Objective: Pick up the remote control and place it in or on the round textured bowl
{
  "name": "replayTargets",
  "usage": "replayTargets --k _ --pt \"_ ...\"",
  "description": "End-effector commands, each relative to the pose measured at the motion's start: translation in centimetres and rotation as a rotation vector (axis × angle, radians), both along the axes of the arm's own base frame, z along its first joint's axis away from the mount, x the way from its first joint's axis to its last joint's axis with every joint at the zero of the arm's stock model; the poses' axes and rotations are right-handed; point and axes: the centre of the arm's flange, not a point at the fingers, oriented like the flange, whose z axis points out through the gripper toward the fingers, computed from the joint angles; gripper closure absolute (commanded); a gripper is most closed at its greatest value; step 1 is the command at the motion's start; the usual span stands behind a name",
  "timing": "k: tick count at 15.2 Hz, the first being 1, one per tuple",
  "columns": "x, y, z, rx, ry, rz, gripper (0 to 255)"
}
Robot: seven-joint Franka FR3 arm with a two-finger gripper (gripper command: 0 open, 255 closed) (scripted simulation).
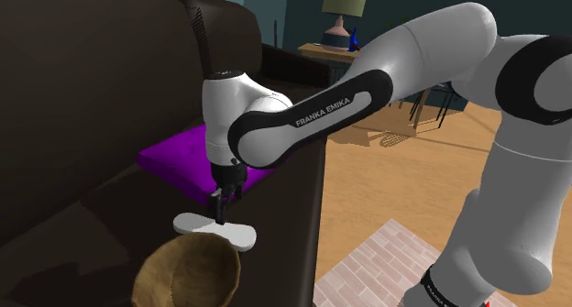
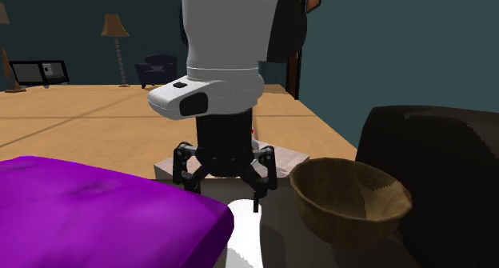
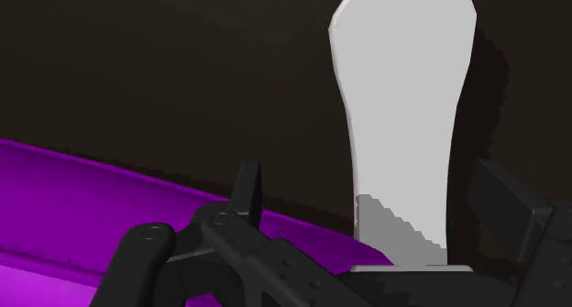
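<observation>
Since the remote lies flat on the dark sofa, low centre-left in the shoulder view, the gripper hangs straight down over its middle, w/ fingers spread wide either side of the white body. In the wrist view the remote runs lengthways between the two fingers w/ a gap on both sides, so nothing is gripped yet. The setup reads as a top-down pinch across the narrow waist, prob. the easiest span to close on. A purple cushion, mid-left of the shoulder view, sits just behind the gripper, close enough that one finger might brush it. The brown textured bowl, bottom left of that frame, stands upright just beside the remote's near end. Its inside looks empty in the second exterior view. The carry over to it should be short.
</observation>
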Motion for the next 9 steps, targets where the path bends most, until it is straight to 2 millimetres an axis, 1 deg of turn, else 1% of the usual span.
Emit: replayTargets --k 1,2,3,9 --pt "0.2 2.5 -0.8 0.009 -0.004 0.036 0" --pt "0.2 3.6 -1.2 0.013 -0.005 0.054 0" --pt "0.2 3.9 -1.3 0.014 -0.006 0.057 0" --pt "0.2 3.8 -4.4 0.014 -0.006 0.057 0"
